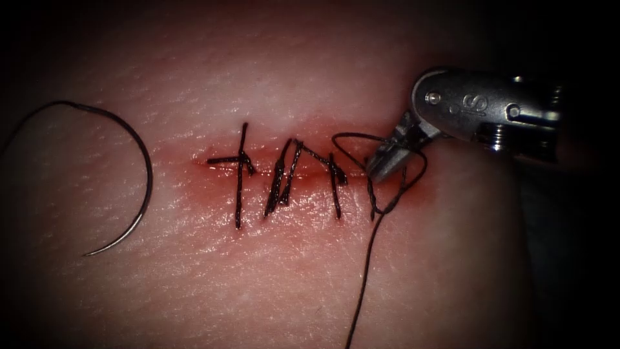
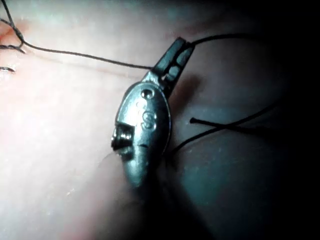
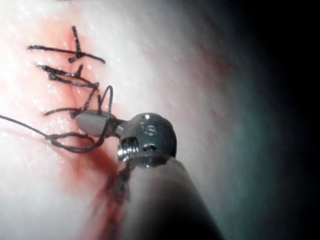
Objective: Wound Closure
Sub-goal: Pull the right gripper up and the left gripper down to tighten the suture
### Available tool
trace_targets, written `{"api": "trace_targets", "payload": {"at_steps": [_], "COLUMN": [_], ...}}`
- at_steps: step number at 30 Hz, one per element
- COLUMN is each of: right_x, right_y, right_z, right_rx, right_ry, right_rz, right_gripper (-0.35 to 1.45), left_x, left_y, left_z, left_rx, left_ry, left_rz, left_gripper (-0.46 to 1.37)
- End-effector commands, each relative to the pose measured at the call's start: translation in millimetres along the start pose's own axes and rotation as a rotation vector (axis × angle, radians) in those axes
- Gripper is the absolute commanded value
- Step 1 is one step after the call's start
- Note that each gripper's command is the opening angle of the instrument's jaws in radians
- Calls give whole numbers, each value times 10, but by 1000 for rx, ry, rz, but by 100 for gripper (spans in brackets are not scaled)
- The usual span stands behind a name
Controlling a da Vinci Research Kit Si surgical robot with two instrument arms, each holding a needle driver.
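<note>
The curved needle lies free on the tissue, far left of the cut, and neither tool holds it. The cut carries several dark stitches. At its right end my right tool points down-left with its jaws together, and a loop of thread lies around them. The same jaws sit inside that loop. Whether thread lies between them I cannot tell. My left tool is shut on the thread, which runs taut from the stitches.
Red fluid stains the tissue along the cut. A long strand of thread runs from the last stitch down to the picture's lower edge. A cut end of thread lies beside the left tool.
</note>
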Motion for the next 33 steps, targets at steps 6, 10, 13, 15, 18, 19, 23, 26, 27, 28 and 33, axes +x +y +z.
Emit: {"api": "trace_targets", "payload": {"at_steps": [6,10,13,15,18,19,23,26,27,28,33], "right_x": [-3,-5,-6,-8,-8,-8,-8,-8,-9,-10,-18], "right_y": [4,10,14,18,21,22,26,28,29,30,34], "right_z": [-1,-4,-7,-8,-9,-9,-8,-7,-6,-6,-7], "right_rx": [-36,-63,-80,-99,-122,-124,-133,-138,-139,-140,-159], "right_ry": [4,11,13,20,25,28,28,30,29,28,19], "right_rz": [26,53,59,58,67,68,65,66,66,66,59], "right_gripper": [-35,-35,-35,-35,-35,-35,-35,-35,-35,-35,-35], "left_x": [-21,-25,-23,-19,-11,-10,3,12,15,15,3], "left_y": [49,69,81,93,113,115,142,162,172,179,215], "left_z": [13,22,26,29,31,32,33,34,35,35,39], "left_rx": [-104,-164,-215,-278,-388,-398,-508,-583,-618,-636,-723], "left_ry": [17,30,43,58,83,86,108,116,126,130,110], "left_rz": [-43,-58,-68,-80,-105,-105,-124,-141,-145,-150,-189], "left_gripper": [-35,-35,-35,-35,-35,-35,-35,-35,-35,-35,-35]}}
